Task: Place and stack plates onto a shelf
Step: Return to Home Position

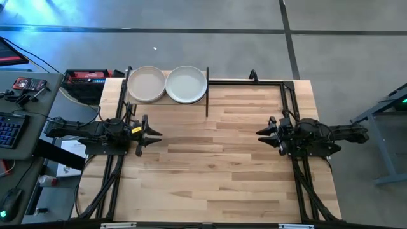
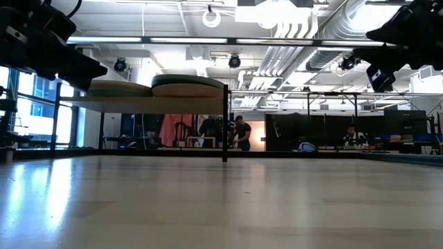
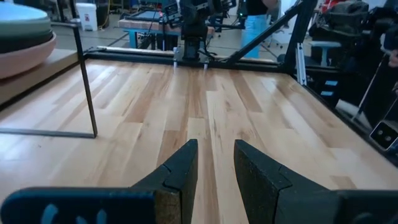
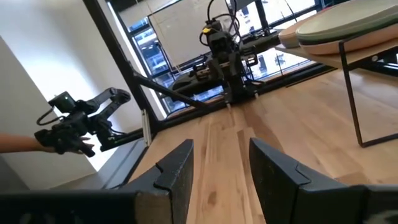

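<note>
Two stacks of plates stand side by side on the shelf at the table's far left. The left stack has a cream plate on top and the right stack a paler one. The shelf rests on thin black legs. My left gripper hovers open over the table's left side, near of the shelf, pointing level toward the right. My right gripper hovers open over the right side, pointing level toward the left. Nothing is between the fingers in the left wrist view or the right wrist view.
A wide stretch of bare wood tabletop lies between the two grippers. Black frame rails run along the far edge and both sides. A desk with a keyboard stands left of the table. People move in the room beyond.
</note>
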Motion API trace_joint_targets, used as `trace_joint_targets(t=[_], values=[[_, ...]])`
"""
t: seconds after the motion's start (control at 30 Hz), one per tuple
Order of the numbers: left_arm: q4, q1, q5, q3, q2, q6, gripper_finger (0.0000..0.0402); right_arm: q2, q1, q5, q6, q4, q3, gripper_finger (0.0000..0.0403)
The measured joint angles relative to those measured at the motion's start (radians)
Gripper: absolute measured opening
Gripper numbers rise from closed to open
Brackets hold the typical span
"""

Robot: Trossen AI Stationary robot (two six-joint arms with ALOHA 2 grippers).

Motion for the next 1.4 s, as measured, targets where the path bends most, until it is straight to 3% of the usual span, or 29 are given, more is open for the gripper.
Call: trace_joint_targets(t=[0.33, 1.4], values=[[0.0, 0.0, 0.0, 0.0, 0.0, 0.048, 0.0092, 0.0, 0.0, 0.022, 0.004, -0.088, 0.0, 0.0138], [0.0, 0.0, 0.0, 0.0, 0.0, 0.048, 0.0092, 0.002, 0.0, 0.035, -0.023, -0.093, 0.001, 0.0138]])
